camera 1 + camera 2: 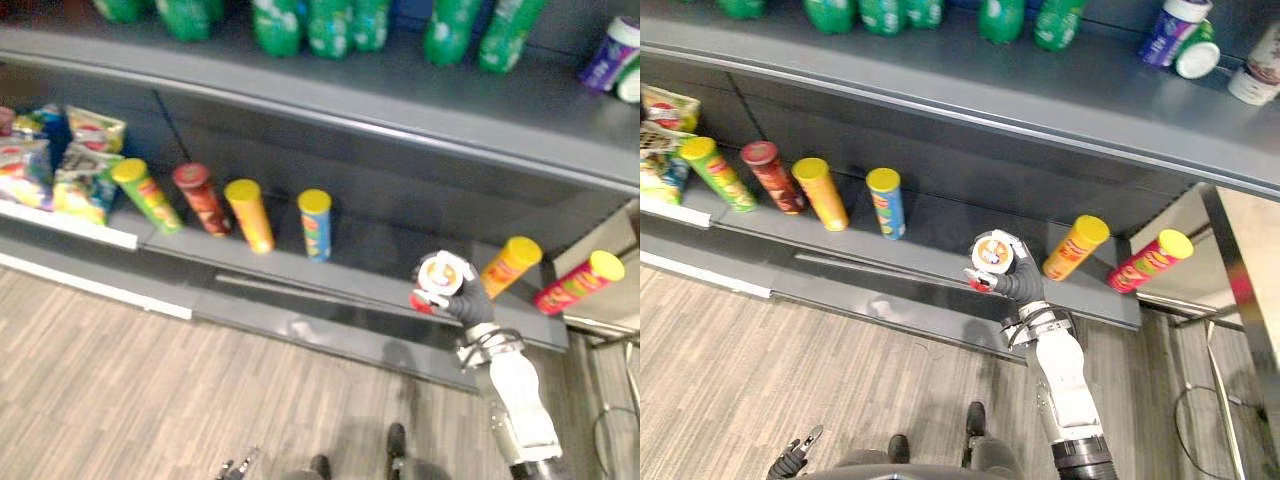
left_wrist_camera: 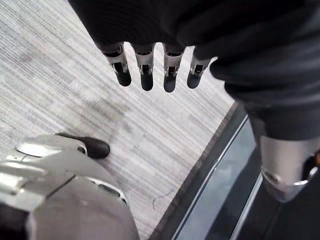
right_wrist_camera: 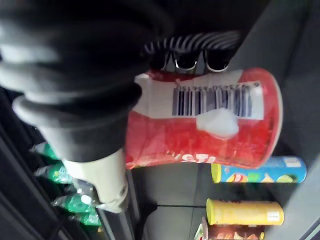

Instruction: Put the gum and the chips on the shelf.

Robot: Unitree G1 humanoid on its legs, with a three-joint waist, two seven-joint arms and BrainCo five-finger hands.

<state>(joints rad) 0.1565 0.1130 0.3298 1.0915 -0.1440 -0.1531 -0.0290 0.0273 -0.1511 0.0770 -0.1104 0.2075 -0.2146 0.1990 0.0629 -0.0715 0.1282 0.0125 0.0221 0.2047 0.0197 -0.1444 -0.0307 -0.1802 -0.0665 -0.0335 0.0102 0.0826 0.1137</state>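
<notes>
Right robot hand [image 1: 472,302] has fingers curled round the mid-body of the red cardboard chips tube w/ white lid [image 1: 438,277], held at the near edge of the low grey metal shelf [image 1: 330,262]; prob. light, stiff but crushable, slick, so grip mid-wall, not lid.

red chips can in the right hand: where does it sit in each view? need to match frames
Left eye view: red chips can, lid toward camera, lower right, in the right hand at the lower shelf.
Right eye view: the can just right of centre.
Right wrist view: mid-picture, fingers curled round it.
Left wrist view: left hand over the floor.
Shared landmark: blue can with yellow lid.
</notes>
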